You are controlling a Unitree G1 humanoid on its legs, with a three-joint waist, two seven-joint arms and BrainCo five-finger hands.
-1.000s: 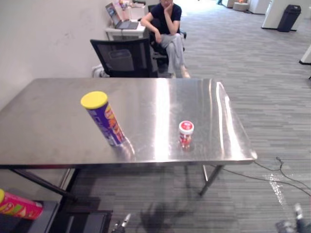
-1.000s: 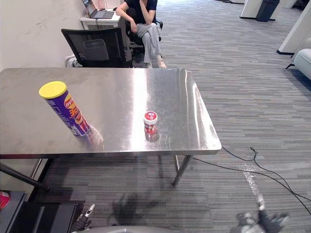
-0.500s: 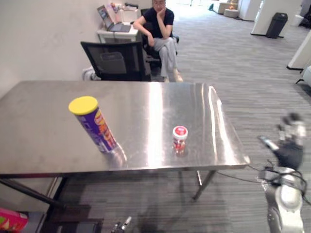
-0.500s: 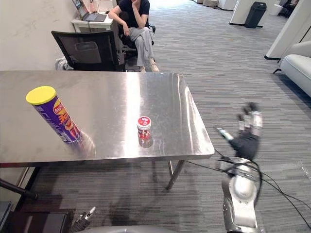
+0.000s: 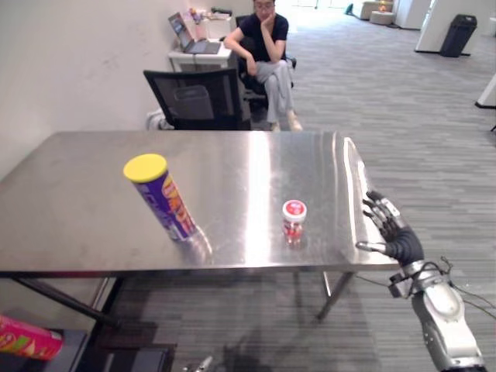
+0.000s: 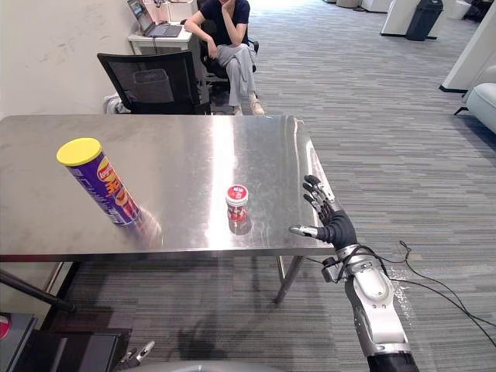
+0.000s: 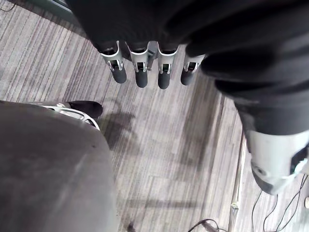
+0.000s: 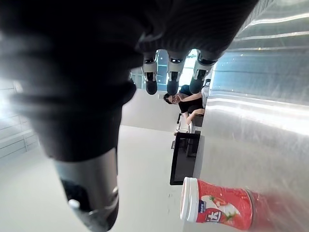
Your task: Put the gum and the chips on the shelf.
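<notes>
Fingers (image 6: 318, 194) of our right hand (image 6: 336, 229) are spread out straight and hold nothing. This hand is by the right edge of the worktop (image 6: 194, 147), close to its front corner. Our left hand (image 7: 154, 24) hangs low over the grey floor (image 7: 169, 145), and its fingers (image 7: 141, 77) are loose and hold nothing.

We see the gum (image 6: 237, 203), a small red jar with a white lid. It stands up near the front edge. The chips (image 6: 101, 182) are a tall purple can with a yellow lid, standing further left.

Our right wrist view shows the gum up close, with fruit pictures on its side. The left eye view shows a pink can (image 5: 27, 337) standing low down, under the worktop's left side.

We see lots of bare shiny worktop between the gum and the chips, and behind them too.
</notes>
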